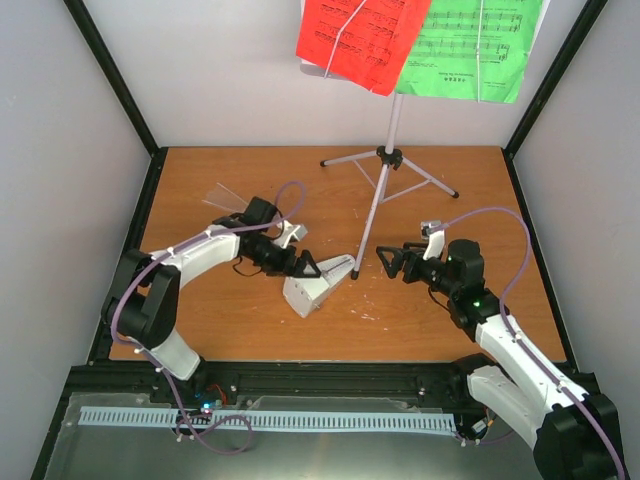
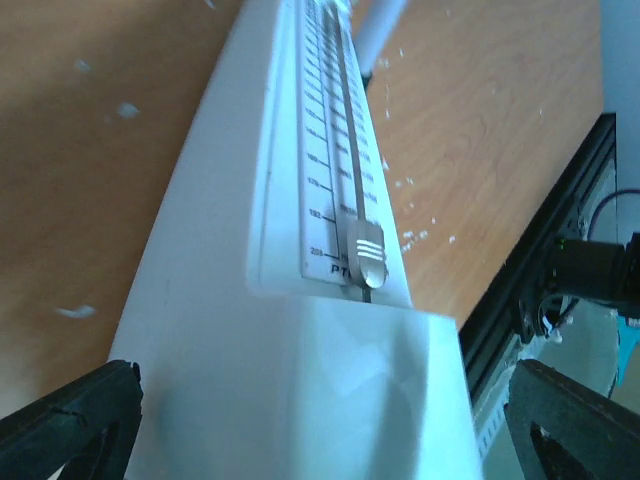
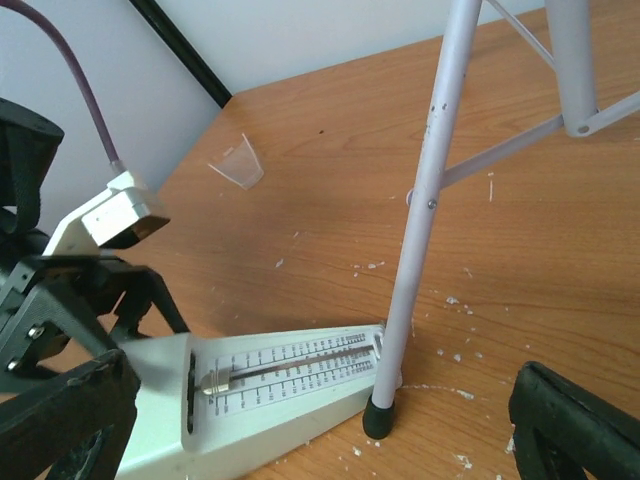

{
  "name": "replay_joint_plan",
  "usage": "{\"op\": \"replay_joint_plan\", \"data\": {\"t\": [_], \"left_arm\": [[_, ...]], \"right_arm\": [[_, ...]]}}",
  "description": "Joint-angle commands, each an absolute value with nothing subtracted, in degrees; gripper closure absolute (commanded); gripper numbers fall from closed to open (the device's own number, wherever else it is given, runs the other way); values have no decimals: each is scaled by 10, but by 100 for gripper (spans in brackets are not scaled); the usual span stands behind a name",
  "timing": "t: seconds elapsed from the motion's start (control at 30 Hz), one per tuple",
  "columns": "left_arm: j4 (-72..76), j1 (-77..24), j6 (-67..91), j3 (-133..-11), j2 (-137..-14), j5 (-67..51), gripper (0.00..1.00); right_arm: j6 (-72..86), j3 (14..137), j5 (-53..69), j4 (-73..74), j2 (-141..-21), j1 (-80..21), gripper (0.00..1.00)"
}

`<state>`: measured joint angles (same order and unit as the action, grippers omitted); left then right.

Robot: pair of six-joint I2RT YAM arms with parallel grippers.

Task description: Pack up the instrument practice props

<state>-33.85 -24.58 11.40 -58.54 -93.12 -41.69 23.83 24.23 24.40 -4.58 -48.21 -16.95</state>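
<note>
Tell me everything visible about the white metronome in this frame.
The metronome is a white, plastic-looking pyramid lying tipped over on the wooden table. Its scale face is exposed, with a thin rod and a silver sliding weight near the wide base. Its narrow tip lies right beside a music stand leg. The open left gripper straddles the base, not visibly clamped.

A wooden table [image 1: 250, 180] — boxed by pale walls [image 1: 230, 70] and black posts [image 1: 110, 70].
</note>
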Motion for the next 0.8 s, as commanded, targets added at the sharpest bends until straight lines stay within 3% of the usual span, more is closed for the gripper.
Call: {"op": "replay_joint_plan", "data": {"t": [0.0, 0.1, 0.23, 0.47, 0.77], "left_arm": [[-375, -276, 138, -596, -913, -400, 0], [-403, -279, 136, -644, -913, -287, 0], [-425, -310, 123, -728, -954, -223, 1], [-443, -377, 113, -812, -1067, -202, 0], [-444, -406, 112, -839, -1118, -203, 1]], "right_arm": [[240, 236, 242, -59, -482, -169, 0], [236, 236, 237, -56, -478, -169, 0], [233, 236, 233, -54, -480, -169, 0], [229, 231, 218, -37, -466, -169, 0], [223, 215, 205, -36, -456, -168, 0]]}}
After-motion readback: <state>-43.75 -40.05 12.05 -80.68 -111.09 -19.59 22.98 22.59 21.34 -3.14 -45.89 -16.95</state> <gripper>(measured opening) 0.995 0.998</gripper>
